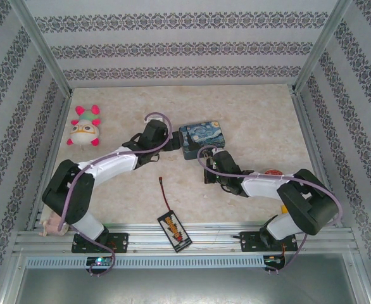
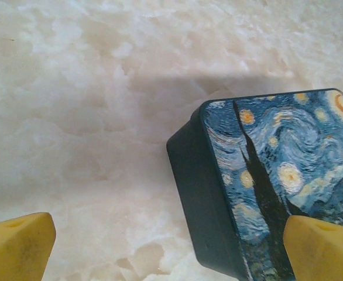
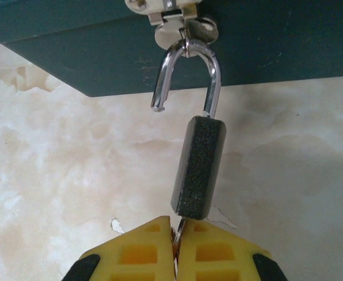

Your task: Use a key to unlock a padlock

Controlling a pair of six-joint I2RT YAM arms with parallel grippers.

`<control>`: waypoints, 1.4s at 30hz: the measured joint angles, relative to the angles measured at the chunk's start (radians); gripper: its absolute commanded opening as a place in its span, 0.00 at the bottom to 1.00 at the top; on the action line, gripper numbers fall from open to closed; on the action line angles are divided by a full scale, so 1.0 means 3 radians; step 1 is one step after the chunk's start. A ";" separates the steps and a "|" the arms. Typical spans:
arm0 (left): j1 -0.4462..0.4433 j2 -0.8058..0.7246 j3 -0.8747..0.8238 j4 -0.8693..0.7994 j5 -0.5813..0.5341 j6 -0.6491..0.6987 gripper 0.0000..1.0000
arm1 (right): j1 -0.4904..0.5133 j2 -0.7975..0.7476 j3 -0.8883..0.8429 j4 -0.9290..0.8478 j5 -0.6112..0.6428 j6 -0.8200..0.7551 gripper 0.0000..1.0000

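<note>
Marble-look table (image 1: pixel 261 120) w/ patterned walls round it. L arm (image 1: pixel 103 168) reaches in from the left toward the tin. R arm (image 1: pixel 268 187) comes in from the right, its wrist at the tin's near side. The tin (image 1: pixel 201 139) has a blue-yellow starry-night lid and dark teal walls, and sits flat, lid up, about mid-table. The left gripper (image 2: pixel 168 234) is wide open, yellow fingers (image 2: pixel 19 246) far apart w/ nothing btwn them. In left wrist view one finger is over bare table and the other overlaps the tin's lid corner; can't tell if it touches. The right gripper (image 3: pixel 174 249) is closed tight, pads (image 3: pixel 151 234) pressed together on the key (image 3: pixel 176 231). Just a thin metal sliver of it shows btwn the pads and the lock base. Plush toy (image 1: pixel 85 130), pink/green/white, sits at far left of table, well apart from tin. Flat black pack (image 1: pixel 175 231) w/ orange label lies at the near edge btwn the arm bases, w/ a red wire (image 1: pixel 164 190) running from it toward mid-table. The padlock (image 3: pixel 199 167) has a small dark body and is hooked thru the hasp (image 3: pixel 177 20) on the tin's side wall by its silvery shackle (image 3: pixel 189 58). Shackle is open: one leg goes into the body, the other leg's free end is out, beside and above the body top, not touching it. Body is tilted a bit, stretched from the hasp toward the R fingertips, base right at them. Can't tell if the body rests on the table or is lifted.
</note>
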 measured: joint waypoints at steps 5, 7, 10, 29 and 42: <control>0.0000 0.0123 0.0031 -0.0001 -0.0058 0.0061 0.99 | 0.0000 0.0148 0.0057 -0.0032 0.0075 0.0089 0.18; 0.0000 0.0168 0.0053 -0.0001 -0.0060 0.0075 0.99 | 0.0000 0.0159 0.0060 -0.0034 0.0100 0.0141 0.20; 0.0000 0.0228 0.0081 -0.0001 -0.0060 0.0078 0.99 | 0.0017 0.0159 0.0060 -0.0045 0.0154 0.0238 0.22; 0.0047 0.0254 0.0088 -0.0008 0.0097 0.0061 0.99 | 0.0019 -0.0847 -0.0161 -0.0638 0.0613 0.0684 0.50; 0.0092 0.0383 0.0315 -0.0062 0.0154 0.0032 0.99 | -0.0075 -0.0563 0.0355 -0.1137 0.0598 0.0659 0.54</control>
